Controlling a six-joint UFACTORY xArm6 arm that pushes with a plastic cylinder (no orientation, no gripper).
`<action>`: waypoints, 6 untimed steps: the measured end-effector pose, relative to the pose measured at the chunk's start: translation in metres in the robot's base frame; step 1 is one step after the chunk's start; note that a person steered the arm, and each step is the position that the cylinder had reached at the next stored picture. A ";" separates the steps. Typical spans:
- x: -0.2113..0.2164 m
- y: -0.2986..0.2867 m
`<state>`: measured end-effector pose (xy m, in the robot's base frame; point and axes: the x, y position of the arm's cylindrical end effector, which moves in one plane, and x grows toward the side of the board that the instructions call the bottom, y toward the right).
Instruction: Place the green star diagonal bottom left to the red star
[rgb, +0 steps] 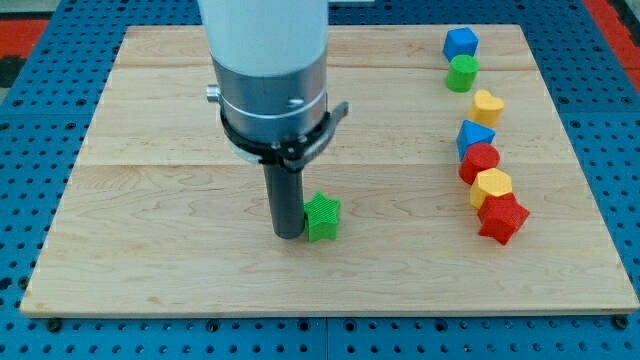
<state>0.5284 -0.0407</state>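
Observation:
The green star (323, 216) lies near the middle of the wooden board, a little below centre. My tip (288, 233) stands right against its left side, touching or nearly touching it. The red star (502, 218) lies far to the view's right, at the bottom end of a column of blocks. The green star is level with the red star and well to its left.
A column of blocks runs down the view's right: a blue block (460, 43), a green cylinder (462, 73), a yellow block (487, 106), a blue block (474, 137), a red block (480, 162), a yellow block (491, 186). The board's bottom edge (320, 308) lies below.

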 end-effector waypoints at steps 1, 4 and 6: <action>-0.018 -0.029; 0.033 0.110; -0.003 0.099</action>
